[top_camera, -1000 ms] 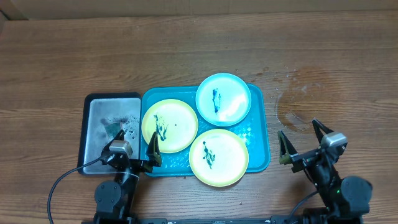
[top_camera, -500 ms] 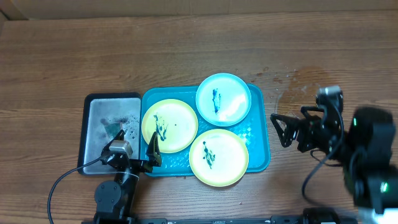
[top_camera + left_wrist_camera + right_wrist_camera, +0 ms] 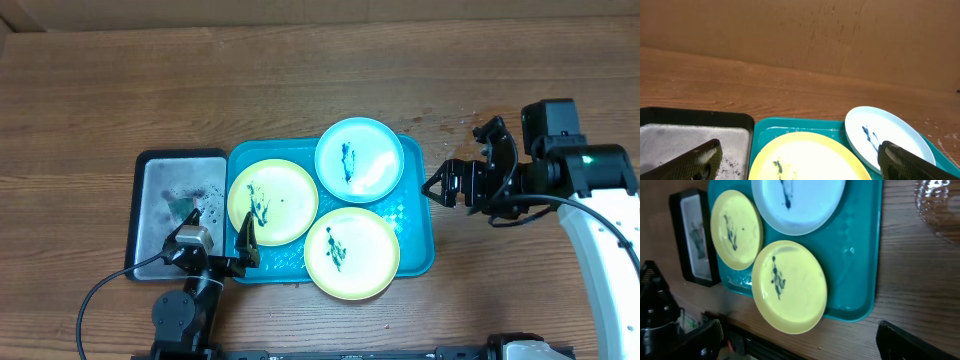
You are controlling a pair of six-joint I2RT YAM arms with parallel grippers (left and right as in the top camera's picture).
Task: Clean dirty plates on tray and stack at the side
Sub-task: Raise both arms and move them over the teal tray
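Observation:
The turquoise tray holds three smeared plates: a yellow-green plate at the left, a light blue plate at the back and a yellow-green plate at the front. My left gripper is open and empty, raised at the tray's front left corner. In the left wrist view it faces the left plate and the blue plate. My right gripper is open and empty, raised just right of the tray. The right wrist view shows all three plates and the tray.
A grey metal tray with a black rim stands left of the turquoise tray, with wet specks and a small green object in it. A wet patch marks the wood right of the tray. Cardboard lines the back edge.
My right arm has risen from the table's front right and swung back and left to the tray's right edge, staying open. The left arm and the plates have not moved.

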